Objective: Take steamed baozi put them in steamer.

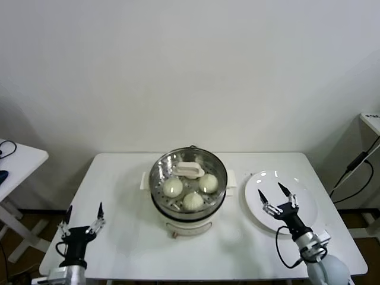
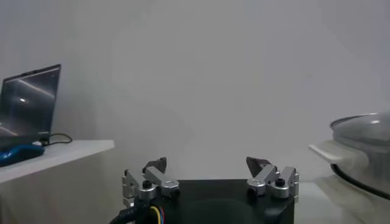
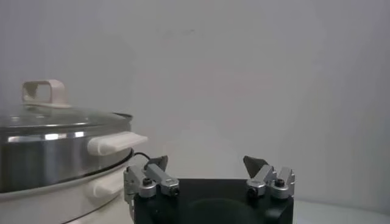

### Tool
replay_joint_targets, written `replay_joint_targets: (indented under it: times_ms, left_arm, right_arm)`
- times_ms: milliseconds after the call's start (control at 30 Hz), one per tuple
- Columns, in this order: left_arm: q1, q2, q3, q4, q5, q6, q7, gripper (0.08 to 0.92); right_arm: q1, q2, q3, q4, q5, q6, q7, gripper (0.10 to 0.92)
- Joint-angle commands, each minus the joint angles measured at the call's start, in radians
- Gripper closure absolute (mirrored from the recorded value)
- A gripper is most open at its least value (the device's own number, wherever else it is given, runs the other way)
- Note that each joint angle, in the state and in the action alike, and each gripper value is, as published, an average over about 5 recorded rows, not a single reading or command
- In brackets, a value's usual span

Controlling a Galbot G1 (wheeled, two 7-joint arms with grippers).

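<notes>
The steamer [image 1: 190, 224], a shiny steel pot on a white base, stands at mid-table with a glass lid [image 1: 188, 170] resting on it. Through the lid I see three steamed baozi: one [image 1: 173, 187] on the left side, one [image 1: 208, 183] on the right and one [image 1: 192, 201] nearest me. My left gripper [image 1: 85, 208] hovers open and empty over the table's front left corner, well apart from the pot. Open as well, my right gripper [image 1: 270, 190] hangs above the bare white plate [image 1: 300, 193]. The wrist views show the left gripper [image 2: 206, 162] and right gripper [image 3: 206, 159] with nothing between their fingers, and the steamer [image 3: 55, 152] beside the right one.
A white side table [image 1: 18, 160] with a laptop [image 2: 30, 103] stands off to the left. Black cables [image 1: 356, 172] hang by the table's right edge. The wall rises close behind the table.
</notes>
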Motion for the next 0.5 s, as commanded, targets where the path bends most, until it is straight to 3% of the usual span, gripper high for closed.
replay_joint_targets:
  times_ms: [33, 500]
  left_arm:
    - [0.024, 0.004, -0.032, 0.016, -0.084, -0.058, 0.048, 0.177]
    - [0.042, 0.000, -0.022, -0.011, -0.083, -0.056, 0.075, 0.177]
  right_arm:
    - [-0.051, -0.014, 0.012, 0.034, 0.022, 0.008, 0.006, 0.203]
    - [-0.089, -0.014, 0.033, 0.038, 0.026, 0.030, 0.002, 0.203]
